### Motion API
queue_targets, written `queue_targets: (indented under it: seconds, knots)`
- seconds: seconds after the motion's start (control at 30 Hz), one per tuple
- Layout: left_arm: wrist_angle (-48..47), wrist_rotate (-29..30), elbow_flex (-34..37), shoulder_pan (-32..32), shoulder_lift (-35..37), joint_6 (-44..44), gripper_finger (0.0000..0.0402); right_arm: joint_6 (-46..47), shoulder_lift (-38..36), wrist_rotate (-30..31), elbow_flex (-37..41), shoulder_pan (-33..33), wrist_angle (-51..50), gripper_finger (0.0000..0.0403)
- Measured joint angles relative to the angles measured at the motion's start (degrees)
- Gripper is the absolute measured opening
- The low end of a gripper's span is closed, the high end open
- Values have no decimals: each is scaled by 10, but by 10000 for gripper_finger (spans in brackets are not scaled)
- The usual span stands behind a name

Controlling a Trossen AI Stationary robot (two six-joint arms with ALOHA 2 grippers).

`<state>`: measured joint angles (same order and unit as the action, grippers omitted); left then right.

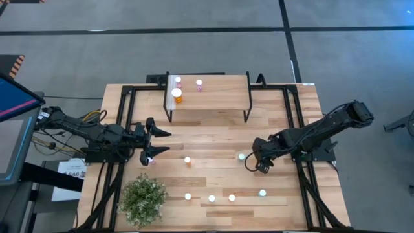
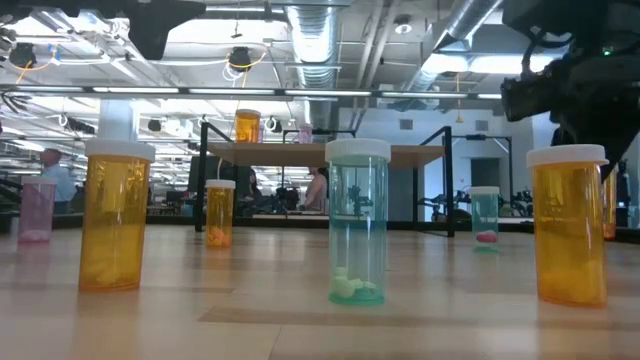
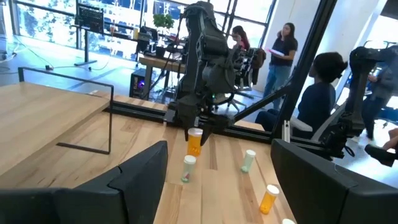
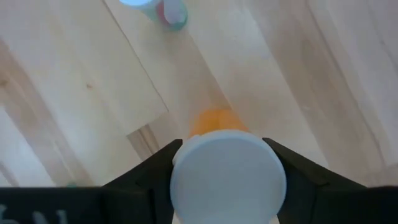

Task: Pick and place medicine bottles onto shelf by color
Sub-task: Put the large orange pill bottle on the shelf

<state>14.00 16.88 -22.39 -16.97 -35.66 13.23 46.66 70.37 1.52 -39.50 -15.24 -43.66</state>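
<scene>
The shelf [image 1: 208, 97] stands at the table's far middle and carries an orange medicine bottle [image 1: 176, 96] and two pink ones [image 1: 198, 85] near its left end. Several white-capped bottles stand on the table, among them a teal one [image 1: 242, 156] and a row near the front [image 1: 211, 199]. At the right, my right gripper [image 1: 259, 163] points steeply down and is shut on a large orange bottle [image 3: 194, 143]. My left gripper [image 1: 162, 141] waits open and level at the left, with a pink bottle [image 1: 150, 160] just beside it. My right gripper pinches the orange bottle's white cap [image 4: 186, 177] between its two fingers [image 4: 149, 174], one on each side of the cap. The fingers come from above, pointing steeply down. The bottle stays upright below them [image 4: 214, 121]; whether its base is clear of the table I cannot tell.
A green potted plant [image 1: 142, 199] sits at the near left corner. Black frame rails [image 1: 299, 129] run along both sides of the table. People stand and sit beyond the table [image 3: 283, 50]. Wood with a few bottles on it lies between the shelf and the row of bottles [image 1: 213, 139].
</scene>
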Motion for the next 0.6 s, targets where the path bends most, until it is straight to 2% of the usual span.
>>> queue_targets:
  seconds: [0.3,0.6]
  knots:
    - [0,1,0,0,0,0,273,-16,-34,0,-35,28,-25,200]
    - [1,1,0,0,0,0,273,-132,-35,0,-155,102,-26,233]
